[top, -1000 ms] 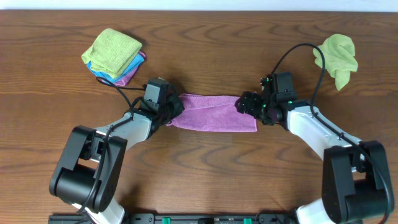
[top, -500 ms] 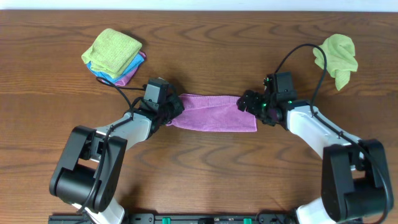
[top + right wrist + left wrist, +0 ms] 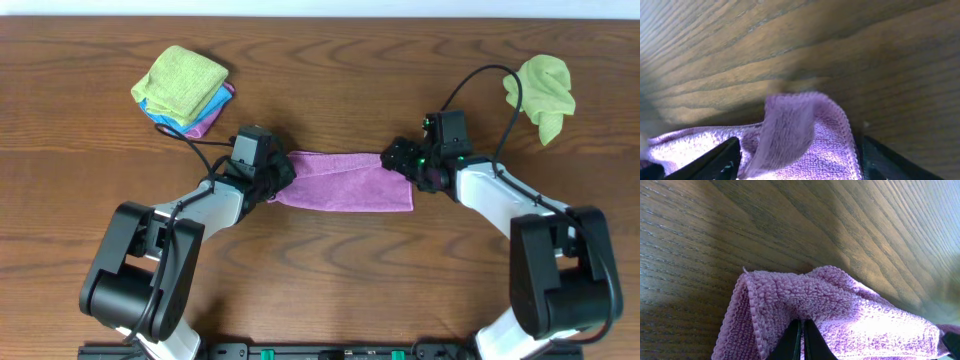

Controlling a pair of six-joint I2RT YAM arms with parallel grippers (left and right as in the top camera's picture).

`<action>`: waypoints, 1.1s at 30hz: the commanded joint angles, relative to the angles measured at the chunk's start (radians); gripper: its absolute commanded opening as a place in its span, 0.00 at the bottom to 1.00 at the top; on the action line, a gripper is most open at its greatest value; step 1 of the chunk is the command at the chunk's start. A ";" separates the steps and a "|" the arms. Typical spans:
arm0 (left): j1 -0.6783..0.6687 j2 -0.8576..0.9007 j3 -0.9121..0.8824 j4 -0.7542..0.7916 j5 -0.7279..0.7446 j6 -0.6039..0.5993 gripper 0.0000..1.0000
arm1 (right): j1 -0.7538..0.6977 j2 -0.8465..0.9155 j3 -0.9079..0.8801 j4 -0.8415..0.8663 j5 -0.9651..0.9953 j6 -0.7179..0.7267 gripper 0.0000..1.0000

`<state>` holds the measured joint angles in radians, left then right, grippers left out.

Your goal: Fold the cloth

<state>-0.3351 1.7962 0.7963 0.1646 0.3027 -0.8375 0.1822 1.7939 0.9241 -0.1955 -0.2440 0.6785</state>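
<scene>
The cloth [image 3: 345,182] lies as a long folded band in the middle of the wooden surface [image 3: 330,270], between the 2 arms. The left hand [image 3: 277,176] is closed and pinches the left end of the cloth; its 2 fingers [image 3: 794,340] press together on the purple pile. The right hand [image 3: 397,160] is open at the right end, with a raised corner of the cloth between its wide fingers. A stack of folded cloths [image 3: 183,88] lies far left, and a crumpled green cloth [image 3: 543,90] lies far right.
</scene>
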 commanded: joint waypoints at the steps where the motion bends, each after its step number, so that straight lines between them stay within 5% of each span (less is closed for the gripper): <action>1: 0.000 0.015 0.014 -0.007 -0.021 0.003 0.06 | -0.013 0.061 -0.020 -0.018 -0.042 0.016 0.67; 6: 0.000 0.015 0.014 -0.007 -0.021 0.003 0.06 | -0.013 0.061 -0.020 -0.012 -0.097 -0.029 0.27; 8: 0.000 0.015 0.014 -0.007 -0.021 0.003 0.06 | -0.013 0.061 -0.020 -0.003 -0.134 -0.071 0.03; 24: 0.001 0.014 0.025 -0.006 -0.011 -0.002 0.06 | 0.017 -0.122 -0.004 -0.012 -0.176 -0.161 0.01; 33: 0.001 -0.015 0.027 -0.006 0.011 -0.001 0.06 | 0.124 -0.128 0.136 -0.164 -0.016 -0.232 0.01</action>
<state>-0.3351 1.7962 0.7994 0.1627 0.3111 -0.8379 0.2607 1.6783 0.9897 -0.3397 -0.3328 0.5003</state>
